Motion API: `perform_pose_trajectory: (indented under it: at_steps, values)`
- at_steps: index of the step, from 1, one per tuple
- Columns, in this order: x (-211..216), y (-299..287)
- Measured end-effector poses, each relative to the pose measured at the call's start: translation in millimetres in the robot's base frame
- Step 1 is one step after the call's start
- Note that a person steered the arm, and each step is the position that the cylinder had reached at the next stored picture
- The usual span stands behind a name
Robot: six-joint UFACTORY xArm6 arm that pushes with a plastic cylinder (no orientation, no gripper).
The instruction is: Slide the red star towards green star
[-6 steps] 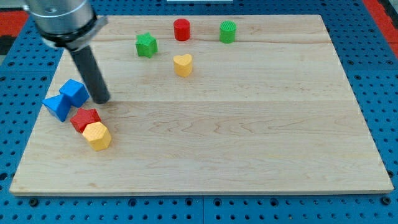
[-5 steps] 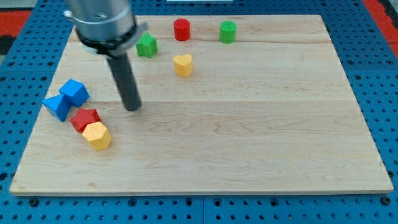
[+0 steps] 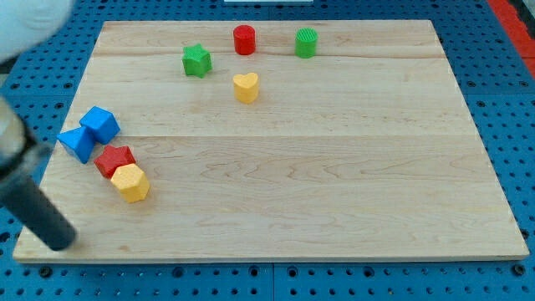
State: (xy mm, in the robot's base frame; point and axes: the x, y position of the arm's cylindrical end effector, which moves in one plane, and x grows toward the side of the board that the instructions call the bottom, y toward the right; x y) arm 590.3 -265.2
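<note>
The red star [image 3: 114, 159] lies near the board's left edge, touching a yellow hexagon block [image 3: 130, 182] just below it and close to two blue blocks above it. The green star [image 3: 196, 60] sits near the view's top, left of centre, far up and to the right of the red star. My tip [image 3: 60, 243] is at the board's bottom left corner, below and left of the red star and the yellow hexagon, touching no block.
A blue cube [image 3: 101, 124] and a blue triangular block [image 3: 78, 144] sit together at the left edge. A yellow heart [image 3: 245, 86], a red cylinder [image 3: 244, 39] and a green cylinder [image 3: 307, 43] stand near the top.
The rod moved right from beside the blue blocks, then swung far down and left to the bottom left corner. No block has moved.
</note>
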Motion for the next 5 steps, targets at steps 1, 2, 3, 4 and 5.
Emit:
perform_pose_trajectory:
  at_steps: [1, 2, 3, 4, 5]
  values:
    - [-42, -22]
    - [-80, 21]
    - [-96, 88]
    - [-104, 137]
    - [-130, 149]
